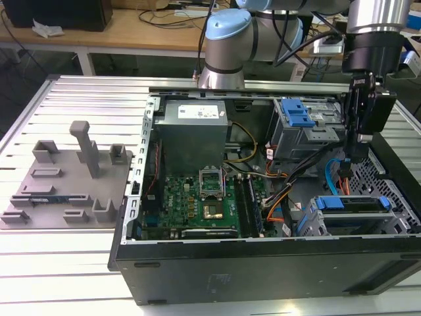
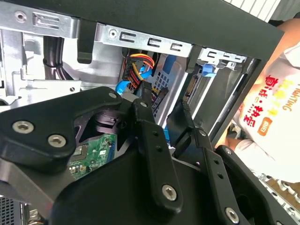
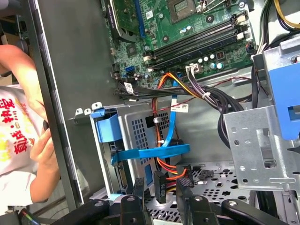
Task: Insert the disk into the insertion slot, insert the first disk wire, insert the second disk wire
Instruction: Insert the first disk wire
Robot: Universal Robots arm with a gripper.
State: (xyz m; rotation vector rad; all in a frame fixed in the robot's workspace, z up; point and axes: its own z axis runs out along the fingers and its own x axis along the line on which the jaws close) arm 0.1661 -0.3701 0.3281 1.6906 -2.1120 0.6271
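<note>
Disk first: it sits in its slot, the low grey cage at the near end of the open computer case, on the exterior view's right, with the blue frame at the cage mouth. I count that step as done.

The two wires are another matter. In the first wrist view a flat blue cable lies across the cage's side, and I cannot tell whether its end is seated in the disk. A black plug on orange, red and yellow wires stands just off the cage (loose, by the look of it). I judge that at least one wire is left to do, likely both.

My gripper hangs inside the case, over the far side of the cage. Its fingers are parted to a middling gap and clamp nothing. The black plug shows in line between them but further off, and I see no contact. A person's hand rests outside the case wall, well apart from the gripper.
</note>
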